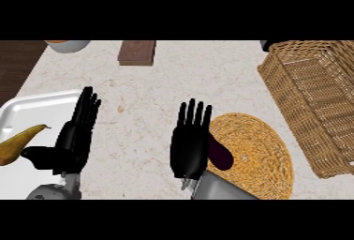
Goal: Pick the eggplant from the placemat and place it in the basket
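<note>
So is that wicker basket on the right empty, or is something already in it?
Empty, as far as shows: only bare weave is visible inside the basket. The eggplant lies on the placemat, beside the right hand.

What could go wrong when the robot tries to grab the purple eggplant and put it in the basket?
The right hand is open beside the eggplant and hides part of it, so closing might nudge it along the placemat instead of catching it. The basket has tall woven walls, so a low carry could bump its near side. The left hand rests by the tray with a pear.
</note>
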`<state>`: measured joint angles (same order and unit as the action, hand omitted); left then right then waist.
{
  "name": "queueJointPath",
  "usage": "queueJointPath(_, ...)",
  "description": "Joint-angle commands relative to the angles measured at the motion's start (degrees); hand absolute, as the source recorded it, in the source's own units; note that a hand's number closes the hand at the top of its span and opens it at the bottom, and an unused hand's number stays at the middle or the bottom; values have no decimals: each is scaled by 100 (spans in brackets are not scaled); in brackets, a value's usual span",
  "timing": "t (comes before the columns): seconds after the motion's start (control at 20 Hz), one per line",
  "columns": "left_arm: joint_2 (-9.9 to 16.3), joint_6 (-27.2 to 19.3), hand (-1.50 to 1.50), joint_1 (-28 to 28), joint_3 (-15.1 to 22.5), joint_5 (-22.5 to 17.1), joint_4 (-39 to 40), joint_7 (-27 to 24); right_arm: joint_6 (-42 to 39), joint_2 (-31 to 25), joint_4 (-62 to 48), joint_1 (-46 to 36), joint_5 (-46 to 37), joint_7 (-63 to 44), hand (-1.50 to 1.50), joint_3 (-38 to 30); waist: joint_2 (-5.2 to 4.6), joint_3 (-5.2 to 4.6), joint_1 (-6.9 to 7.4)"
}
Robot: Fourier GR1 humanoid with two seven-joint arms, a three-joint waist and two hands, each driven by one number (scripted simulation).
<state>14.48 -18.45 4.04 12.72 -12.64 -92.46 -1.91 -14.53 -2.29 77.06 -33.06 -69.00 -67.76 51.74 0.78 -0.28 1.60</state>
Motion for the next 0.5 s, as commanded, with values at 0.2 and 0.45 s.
queueJointPath(0.2, -63, -8, 0, 8, -5, 67, 76, -149, -1294, 219, -194, -154, 29, -1734, -150, 62, -38, 6, -4)
queueJointPath(0.45, -34, 52, 0, -73, 3, 20, -107, -26, -1269, 220, -147, -187, 37, -1738, -150, -145, -48, 20, 16)
